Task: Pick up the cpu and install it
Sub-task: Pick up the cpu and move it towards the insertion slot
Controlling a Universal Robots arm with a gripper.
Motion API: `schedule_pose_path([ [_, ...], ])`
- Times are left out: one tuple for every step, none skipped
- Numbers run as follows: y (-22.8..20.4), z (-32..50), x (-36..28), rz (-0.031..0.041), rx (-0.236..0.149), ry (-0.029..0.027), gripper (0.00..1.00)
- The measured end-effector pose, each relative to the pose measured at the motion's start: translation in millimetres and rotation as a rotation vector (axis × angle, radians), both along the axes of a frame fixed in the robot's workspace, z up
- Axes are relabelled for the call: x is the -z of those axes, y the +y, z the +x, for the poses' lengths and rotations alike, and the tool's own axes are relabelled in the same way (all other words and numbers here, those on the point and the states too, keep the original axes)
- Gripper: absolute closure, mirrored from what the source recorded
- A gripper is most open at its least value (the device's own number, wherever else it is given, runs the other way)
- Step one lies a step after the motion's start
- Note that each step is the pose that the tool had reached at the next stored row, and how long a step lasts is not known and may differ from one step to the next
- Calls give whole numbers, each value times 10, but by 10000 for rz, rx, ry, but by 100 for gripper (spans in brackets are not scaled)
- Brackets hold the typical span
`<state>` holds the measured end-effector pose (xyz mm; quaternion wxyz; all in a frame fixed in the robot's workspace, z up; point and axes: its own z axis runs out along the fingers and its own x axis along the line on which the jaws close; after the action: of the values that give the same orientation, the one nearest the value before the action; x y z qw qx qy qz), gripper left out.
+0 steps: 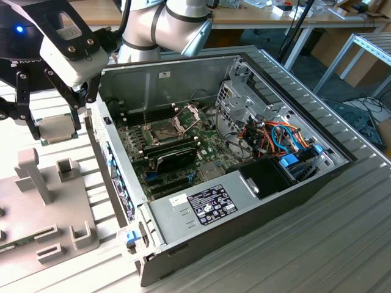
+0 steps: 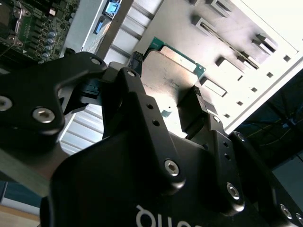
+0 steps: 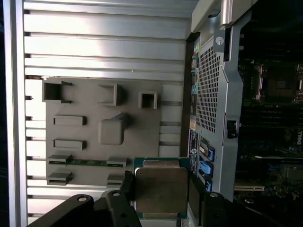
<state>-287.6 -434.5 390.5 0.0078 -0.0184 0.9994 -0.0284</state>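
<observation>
The cpu (image 1: 57, 129) is a small flat square chip with a dull silver-grey top. It hangs above the slatted table, at the exterior view's left of the open computer case (image 1: 244, 201). My gripper (image 1: 52, 124) is shut on it, a black finger on each of two opposite edges. Both wrist views show the cpu (image 2: 174, 75) (image 3: 161, 191) clamped in the gripper (image 2: 168, 78) (image 3: 161, 187). Inside the case lies the green motherboard (image 1: 204, 152). Its socket (image 1: 160, 132) lies uncovered, with the hinged metal frame (image 1: 187, 115) raised.
A grey fixture plate (image 1: 36, 207) (image 3: 94, 127) with raised holders lies below the gripper, and a green module (image 3: 80, 162) sits in one of its slots. The case's side wall (image 1: 113, 165) stands between the gripper and the motherboard. Cables and a drive cage (image 1: 269, 131) fill the case's far end.
</observation>
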Motion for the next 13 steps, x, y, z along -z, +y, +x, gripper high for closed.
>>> schedule_pose_path([
  [0, 6, 0, 0, 2, 0, 45],
  [0, 16, 1, 0, 2, -1, 45],
  [0, 31, 0, 0, 2, 0, 45],
  [0, 48, 0, 0, 2, 0, 45],
  [0, 69, 0, 0, 2, 0, 45],
  [0, 90, 0, 0, 2, 0, 45],
  [0, 108, 0, 0, 1, 0, 45],
  [0, 117, 0, 0, 2, 0, 45],
  [0, 130, 0, 0, 2, 0, 45],
  [0, 151, 0, 0, 2, 0, 45],
  [0, 163, 0, 0, 1, 0, 45],
  [0, 178, 0, 0, 1, 0, 45],
  [0, 190, 0, 0, 2, 0, 45],
])
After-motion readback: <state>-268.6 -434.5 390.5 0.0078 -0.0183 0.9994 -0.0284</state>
